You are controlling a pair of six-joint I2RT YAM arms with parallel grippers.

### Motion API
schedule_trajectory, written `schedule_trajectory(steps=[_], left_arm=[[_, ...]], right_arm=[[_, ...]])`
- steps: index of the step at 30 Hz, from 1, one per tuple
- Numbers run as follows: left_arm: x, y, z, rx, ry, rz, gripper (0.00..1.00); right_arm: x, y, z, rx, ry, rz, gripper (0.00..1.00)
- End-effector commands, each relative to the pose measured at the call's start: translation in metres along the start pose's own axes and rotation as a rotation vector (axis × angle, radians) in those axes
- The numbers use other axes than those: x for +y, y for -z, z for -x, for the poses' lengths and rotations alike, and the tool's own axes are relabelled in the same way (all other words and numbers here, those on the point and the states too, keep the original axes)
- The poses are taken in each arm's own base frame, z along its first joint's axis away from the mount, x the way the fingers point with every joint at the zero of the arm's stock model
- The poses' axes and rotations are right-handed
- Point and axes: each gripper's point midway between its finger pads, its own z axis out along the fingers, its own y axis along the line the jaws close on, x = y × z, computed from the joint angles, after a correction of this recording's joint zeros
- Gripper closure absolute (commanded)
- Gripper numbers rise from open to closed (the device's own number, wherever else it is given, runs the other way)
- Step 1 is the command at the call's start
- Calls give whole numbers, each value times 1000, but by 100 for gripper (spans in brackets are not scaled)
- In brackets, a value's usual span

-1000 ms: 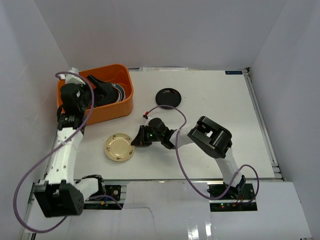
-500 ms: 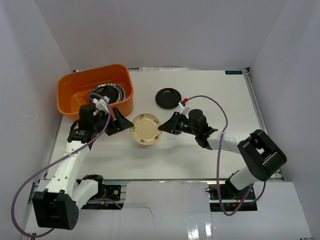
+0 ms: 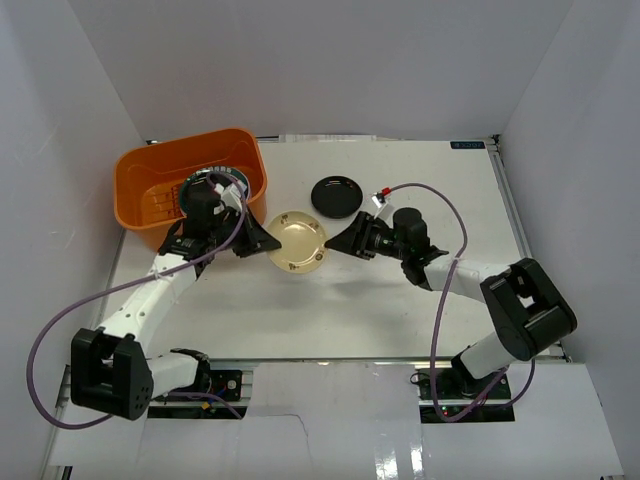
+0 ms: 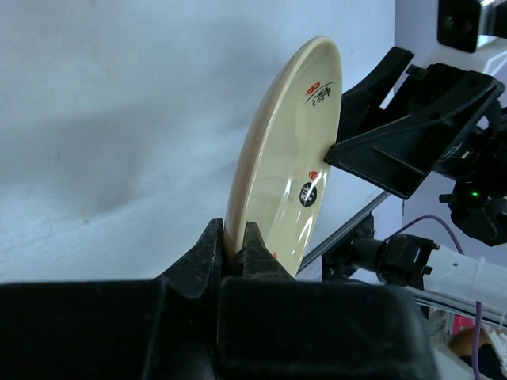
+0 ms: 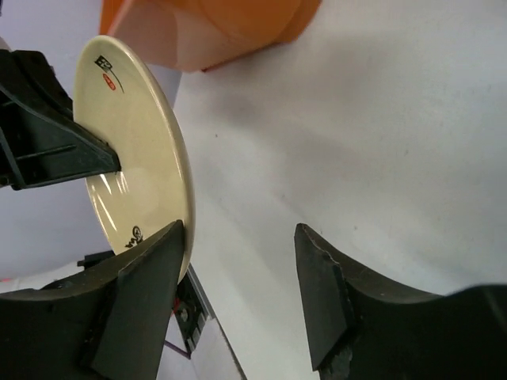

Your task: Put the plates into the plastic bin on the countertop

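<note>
A cream plate (image 3: 296, 241) hangs roughly flat above the countertop (image 3: 440, 190), just right of the orange plastic bin (image 3: 150, 185). My left gripper (image 3: 264, 240) is shut on its left rim; in the left wrist view the rim is pinched between the fingertips of that gripper (image 4: 232, 244), with the plate (image 4: 285, 158) rising beyond. My right gripper (image 3: 336, 243) stands open at the plate's right edge. In the right wrist view that gripper (image 5: 238, 265) gapes wide, and the plate (image 5: 135, 150) rests against its left finger only. A black plate (image 3: 337, 196) lies flat on the countertop. Dark plates (image 3: 228, 180) lie in the bin, partly hidden by my left arm.
White walls enclose the countertop on three sides. The bin (image 5: 238, 24) shows at the top of the right wrist view. Purple cables loop from both arms over the near half of the table.
The left gripper has shut on the cream plate's rim and the right gripper has opened off it. The plate has shifted slightly up and to the right.
</note>
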Motion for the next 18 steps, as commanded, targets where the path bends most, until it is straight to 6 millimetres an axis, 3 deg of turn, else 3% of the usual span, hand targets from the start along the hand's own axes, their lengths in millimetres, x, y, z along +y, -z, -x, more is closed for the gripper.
schedule_trajectory(steps=[1, 2, 3, 5, 6, 9, 11, 12, 14, 15, 16, 18], left_arm=[[-56, 4, 80, -190, -82, -108, 100], [-62, 4, 97, -224, -90, -105, 100], [-77, 14, 132, -316, -115, -101, 100], [-72, 9, 163, -358, -92, -75, 100], [-83, 17, 185, -410, -78, -100, 100], [-46, 32, 231, -521, 20, -40, 100], [-4, 59, 257, -618, 124, 24, 100], [18, 75, 264, -665, 168, 60, 100], [43, 94, 270, -743, 202, 142, 100], [48, 106, 271, -780, 201, 170, 100], [66, 116, 270, -807, 223, 217, 100], [90, 126, 268, -836, 244, 308, 100]], right_arm=[[2, 17, 54, -114, 31, 14, 37], [-4, 20, 62, -135, 22, 1, 36], [-11, 23, 73, -165, 15, -19, 35], [-37, 28, 92, -225, -9, -105, 35], [-56, 22, 106, -253, -5, -176, 35], [-89, 17, 125, -272, -25, -276, 36], [-107, 6, 141, -287, -22, -325, 36], [-130, 1, 137, -269, -36, -394, 36], [-134, -9, 154, -284, -24, -405, 36], [-141, -12, 157, -289, -25, -426, 36], [-158, -17, 152, -265, -45, -458, 36], [-163, -25, 161, -270, -43, -459, 35]])
